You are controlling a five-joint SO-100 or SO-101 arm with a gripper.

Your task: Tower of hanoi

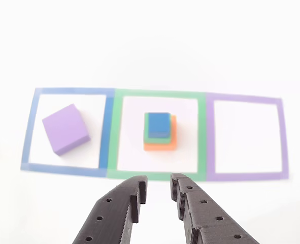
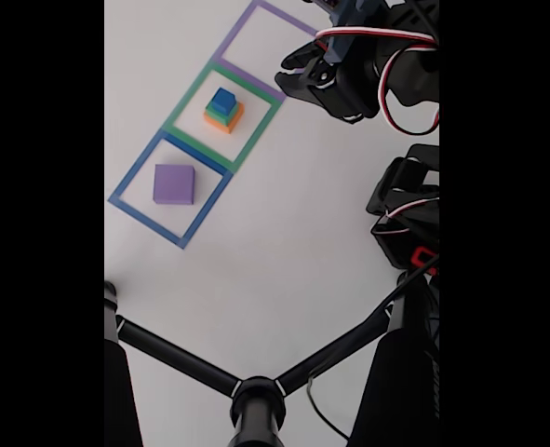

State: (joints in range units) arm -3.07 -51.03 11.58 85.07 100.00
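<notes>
The blue block (image 1: 159, 123) tops a small stack, sitting on the green block (image 1: 147, 133), which rests on the orange block (image 1: 161, 145), all inside the green taped square (image 1: 159, 94) in the middle of the row. The purple block (image 1: 65, 128) lies alone and turned askew inside the blue taped square (image 1: 71, 92), apart from the stack. The purple taped square (image 1: 246, 97) borders the green one on the other side. The gripper (image 1: 159, 181) hovers near the green outline's front edge, jaws slightly parted around nothing.

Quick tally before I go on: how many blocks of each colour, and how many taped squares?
Purple block: 1
Orange block: 1
Green block: 1
Blue block: 1
Taped squares, blue, green, purple: 3
Total: 7
</notes>
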